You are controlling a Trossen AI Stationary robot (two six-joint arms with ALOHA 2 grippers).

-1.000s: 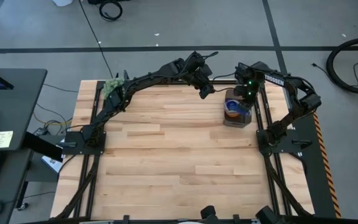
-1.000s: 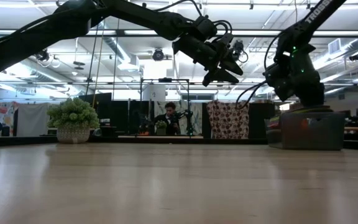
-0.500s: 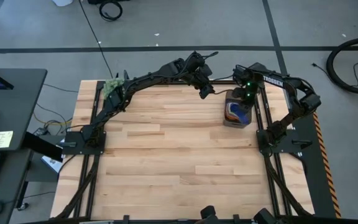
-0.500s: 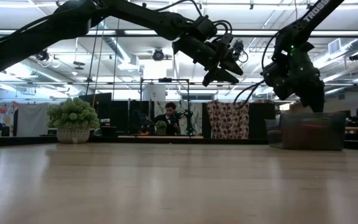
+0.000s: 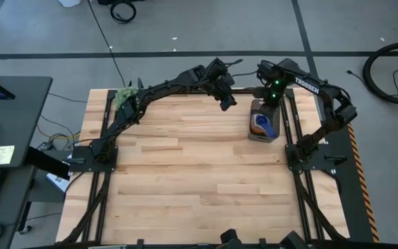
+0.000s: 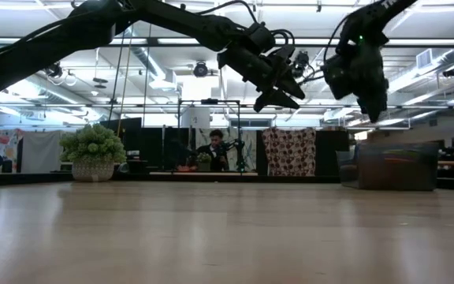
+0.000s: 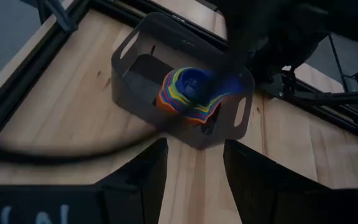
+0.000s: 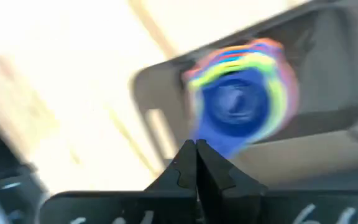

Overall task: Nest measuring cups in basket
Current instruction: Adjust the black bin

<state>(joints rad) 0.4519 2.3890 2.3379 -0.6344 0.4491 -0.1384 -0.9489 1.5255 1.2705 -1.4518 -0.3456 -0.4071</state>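
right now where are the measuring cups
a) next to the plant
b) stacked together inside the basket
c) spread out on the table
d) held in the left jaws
b: the measuring cups sit nested in one colourful stack inside the basket, a dark blue one on top; neither arm holds any.

Two dark, jointed arms on black frame rails. Right arm point(image 5: 323, 104) marked with white lettering on its upper link, plus a small green light near the wrist. Left arm point(image 5: 164, 86) trailing thin black cables. Matte black fingers point(image 7: 135, 180).
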